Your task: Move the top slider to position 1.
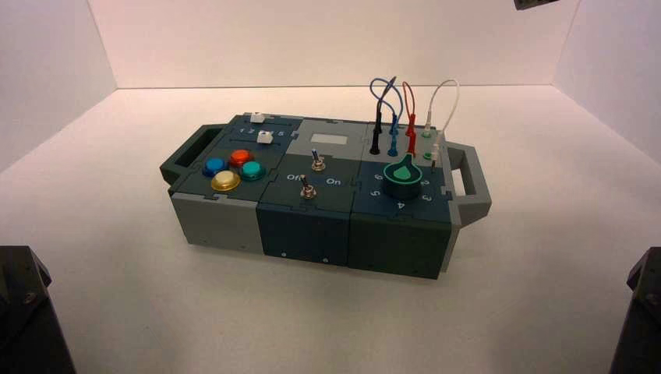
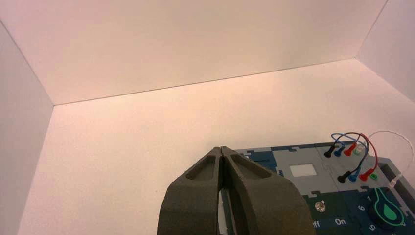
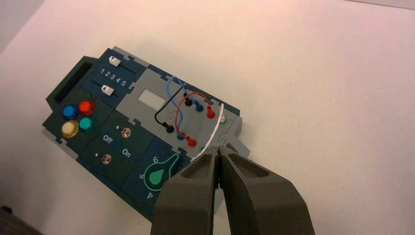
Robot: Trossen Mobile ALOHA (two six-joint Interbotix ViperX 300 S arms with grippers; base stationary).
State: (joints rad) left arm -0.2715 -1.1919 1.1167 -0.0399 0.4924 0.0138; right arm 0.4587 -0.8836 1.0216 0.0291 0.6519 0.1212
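Back wall [image 1: 335, 39]: plain white, flat, meeting the floor in a straight seam.
Left wall [image 1: 43, 70]: white, angled inward toward the back corner.
Right wall [image 1: 616, 70]: white, angled inward likewise, meeting the back wall in a vertical corner.
Floor [image 1: 312, 312]: smooth white surface with a faint pinkish tint, running unbroken to all three walls.
Light: soft and even, from above; only weak shadows on the floor.
Top corner: a small dark object [image 1: 534, 4] juts in at the upper right edge.
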